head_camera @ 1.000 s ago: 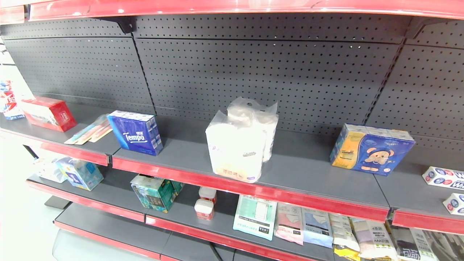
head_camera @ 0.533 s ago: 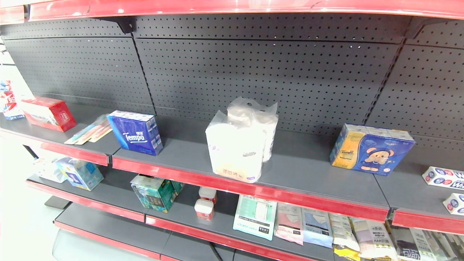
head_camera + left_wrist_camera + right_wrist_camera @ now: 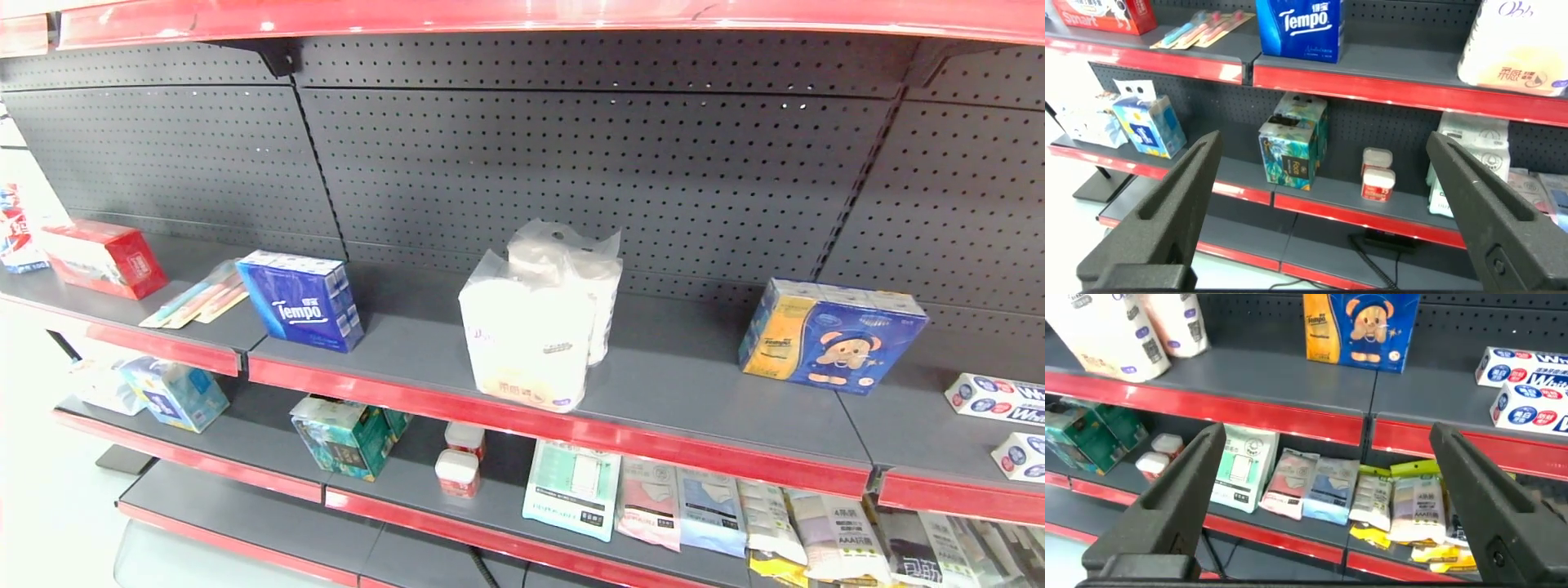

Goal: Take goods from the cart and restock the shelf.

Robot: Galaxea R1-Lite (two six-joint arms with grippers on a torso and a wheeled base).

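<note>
Head view: shelf (image 3: 669, 384) tier carries toilet roll pack (image 3: 531, 327) at centre, blue tissue pack (image 3: 300, 298) to left, bear-print pack (image 3: 829, 339) to right, bare gaps between. Left claw (image 3: 1323, 140) and right claw (image 3: 1327, 431) spread wide, empty, facing lower tiers. Likely between placements; next: fetch goods from cart, fill gap.

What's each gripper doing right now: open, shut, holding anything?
Left gripper: open, holding nothing.
Right gripper: open, holding nothing.

Back wall: I see dark gray pegboard (image 3: 571, 163), split by upright seams.
Floor (image 3: 41, 523): pale and bright, on my left.
</note>
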